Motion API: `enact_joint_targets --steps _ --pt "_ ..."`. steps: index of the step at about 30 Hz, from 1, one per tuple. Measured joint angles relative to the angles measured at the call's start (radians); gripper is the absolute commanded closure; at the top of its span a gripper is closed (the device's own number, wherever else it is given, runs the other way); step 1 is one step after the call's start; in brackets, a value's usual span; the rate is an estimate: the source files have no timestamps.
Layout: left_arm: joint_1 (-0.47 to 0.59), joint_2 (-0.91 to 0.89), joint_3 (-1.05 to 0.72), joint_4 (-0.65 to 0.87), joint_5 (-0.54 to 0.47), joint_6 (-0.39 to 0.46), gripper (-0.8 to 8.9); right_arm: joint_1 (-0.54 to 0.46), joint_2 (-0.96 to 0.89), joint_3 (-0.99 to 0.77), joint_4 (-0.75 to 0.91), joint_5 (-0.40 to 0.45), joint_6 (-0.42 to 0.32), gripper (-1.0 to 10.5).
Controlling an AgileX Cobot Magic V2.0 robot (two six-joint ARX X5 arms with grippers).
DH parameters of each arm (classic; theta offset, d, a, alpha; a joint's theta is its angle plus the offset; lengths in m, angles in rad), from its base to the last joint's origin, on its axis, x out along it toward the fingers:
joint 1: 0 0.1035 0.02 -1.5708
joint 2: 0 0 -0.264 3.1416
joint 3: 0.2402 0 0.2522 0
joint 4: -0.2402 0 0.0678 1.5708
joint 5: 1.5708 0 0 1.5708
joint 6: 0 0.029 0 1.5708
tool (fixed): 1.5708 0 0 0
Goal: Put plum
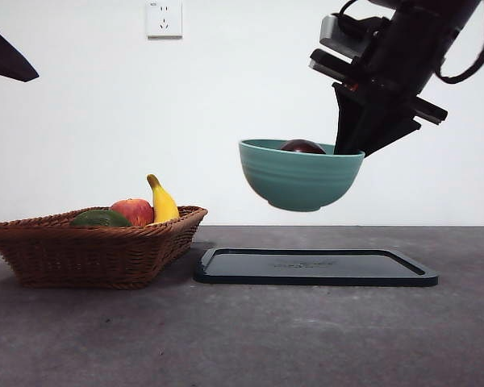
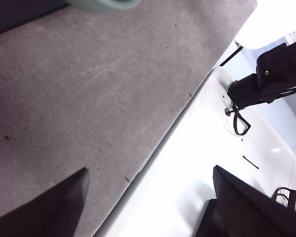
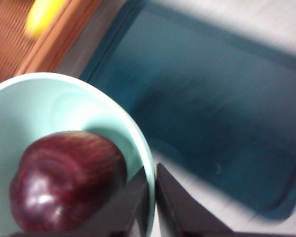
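Between its jaws, the right hand (image 3: 152, 197) pinches a ribbed teal bowl's (image 1: 300, 176) rim, glossy plum (image 3: 66, 180) inside; left hand (image 2: 148, 197) released.

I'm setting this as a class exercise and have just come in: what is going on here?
The right gripper is shut on the rim of a green bowl and holds it in the air above a dark tray. A plum lies inside the bowl. A basket beside the tray holds an apple, a banana and a green fruit. The left gripper waits, open.
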Motion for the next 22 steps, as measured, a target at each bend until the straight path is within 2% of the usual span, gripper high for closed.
enact_joint_targets --steps 10,22 --pt "0.000 0.000 0.000 0.004 0.000 0.000 4.12 -0.060 0.204 0.215 -0.035 0.001 -0.022 9.4" --pt "0.000 0.000 0.000 0.005 0.000 0.000 4.12 -0.087 0.359 0.248 -0.024 0.001 -0.026 9.4"
